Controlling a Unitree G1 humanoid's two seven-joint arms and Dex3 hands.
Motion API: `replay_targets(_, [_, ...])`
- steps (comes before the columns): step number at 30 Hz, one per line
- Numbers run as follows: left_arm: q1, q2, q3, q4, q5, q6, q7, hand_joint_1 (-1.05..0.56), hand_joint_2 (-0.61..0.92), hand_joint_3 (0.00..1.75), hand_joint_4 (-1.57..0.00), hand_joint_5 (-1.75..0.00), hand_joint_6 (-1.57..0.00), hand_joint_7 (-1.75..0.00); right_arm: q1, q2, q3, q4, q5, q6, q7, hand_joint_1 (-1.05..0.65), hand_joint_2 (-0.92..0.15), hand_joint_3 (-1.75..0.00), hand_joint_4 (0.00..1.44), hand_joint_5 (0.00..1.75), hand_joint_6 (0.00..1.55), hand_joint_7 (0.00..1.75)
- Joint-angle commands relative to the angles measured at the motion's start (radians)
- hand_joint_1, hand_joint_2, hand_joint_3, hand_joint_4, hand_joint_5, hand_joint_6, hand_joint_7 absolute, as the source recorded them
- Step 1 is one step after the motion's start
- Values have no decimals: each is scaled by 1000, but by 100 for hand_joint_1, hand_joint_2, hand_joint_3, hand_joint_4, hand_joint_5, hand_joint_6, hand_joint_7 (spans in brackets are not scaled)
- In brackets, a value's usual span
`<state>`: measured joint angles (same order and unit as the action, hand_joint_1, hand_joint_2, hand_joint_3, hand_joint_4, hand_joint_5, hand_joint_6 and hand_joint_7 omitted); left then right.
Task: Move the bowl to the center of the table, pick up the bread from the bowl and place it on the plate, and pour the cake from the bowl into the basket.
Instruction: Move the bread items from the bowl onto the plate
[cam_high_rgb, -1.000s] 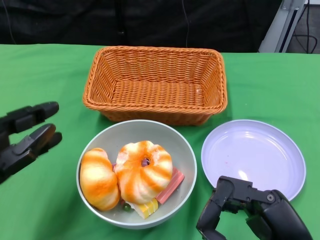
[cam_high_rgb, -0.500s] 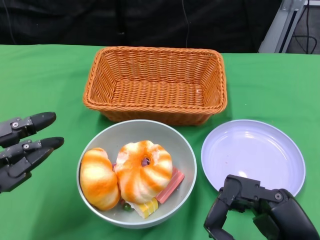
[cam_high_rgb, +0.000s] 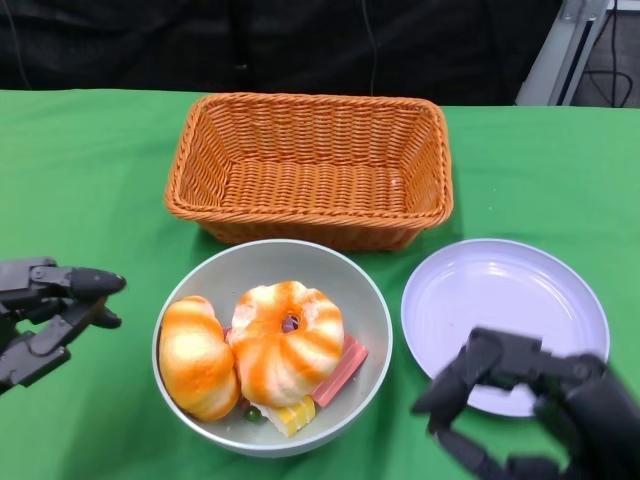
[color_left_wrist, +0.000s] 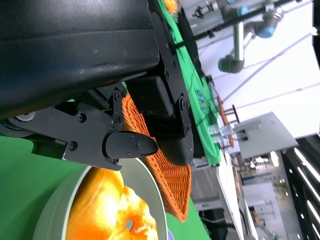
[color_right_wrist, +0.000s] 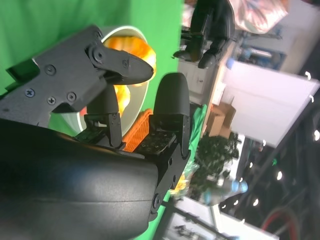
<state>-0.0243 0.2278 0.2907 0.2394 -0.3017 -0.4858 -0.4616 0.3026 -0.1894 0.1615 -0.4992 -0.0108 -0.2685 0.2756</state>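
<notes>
Nearest the camera, the right hand (cam_high_rgb: 530, 405) is hovering over the green counter (cam_high_rgb: 90, 160) just right of the bowl (cam_high_rgb: 374, 300), its black fingers (cam_high_rgb: 462, 370) curling loosely apart and gripping nothing, and it is overlapping the near rim of the plate (cam_high_rgb: 505, 300). Left of the bowl, the left hand (cam_high_rgb: 45, 315) is hanging just above the counter with its fingers slightly apart and pointing toward the bowl, also holding nothing and not touching it. The grey bowl is sitting between the two hands, holding two orange-and-white striped bread rolls (cam_high_rgb: 288, 340) side by side, with pink and yellow cake pieces (cam_high_rgb: 340, 372) peeking out beneath them on the side nearer the plate. The pale lilac plate is lying just right of the bowl. Beyond the bowl, almost touching its far rim, the woven orange basket (cam_high_rgb: 310, 165) is standing.
</notes>
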Motion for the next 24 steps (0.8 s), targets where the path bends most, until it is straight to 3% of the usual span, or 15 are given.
replay_targets(1, [-8, 3, -5, 28, -6, -37, -15, -10, 92, 35, -77, -129, -100, -67, -67, -49, -12, -76, -69, 76, 18, -28, -89, -8, 58, 88, 72, 44])
replay_targets(4, [-10, 2, -5, 38, -8, -45, -12, -11, 92, 35, -77, -129, -99, -70, -124, -66, -2, -96, -125, 118, 27, -32, -91, -1, 62, 67, 77, 22])
replay_targets(8, [-13, -2, -2, 48, -16, -46, -9, -11, 92, 36, -76, -130, -98, -72, -188, -77, 19, -74, -204, 122, 29, -43, -92, -1, 67, 45, 80, 6])
replay_targets(16, [-18, 2, -1, 68, -32, -44, -15, -12, 92, 35, -74, -133, -94, -77, -331, -96, 77, -61, -362, 172, 68, -55, -91, -1, 62, 26, 73, 0])
replay_targets(24, [-20, 6, 4, 87, -42, -57, -25, -14, 92, 34, -74, -134, -93, -80, -489, -67, 182, 11, -517, 259, 98, -64, -91, 0, 58, 18, 67, 0])
